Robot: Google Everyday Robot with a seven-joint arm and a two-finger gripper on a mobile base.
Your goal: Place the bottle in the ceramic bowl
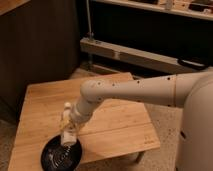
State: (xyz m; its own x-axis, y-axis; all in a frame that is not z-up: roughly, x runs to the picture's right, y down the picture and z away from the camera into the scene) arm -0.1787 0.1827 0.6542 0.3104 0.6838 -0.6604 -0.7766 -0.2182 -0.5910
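My gripper [70,129] is at the front left of the wooden table [117,125], shut on the bottle [65,118]. The slim cream-white bottle stands nearly upright, its white cap on top. Its lower end hangs over the far rim of the ceramic bowl [50,151]. That bowl is black, round and shallow with ridges inside, and it sits at the table's front left corner. My arm reaches in from the right and hides part of the bottle.
The low wooden table stands on a speckled floor. A dark wall panel is behind it on the left. A metal rail [130,54] and shelving run along the back. My white body [197,130] fills the right side.
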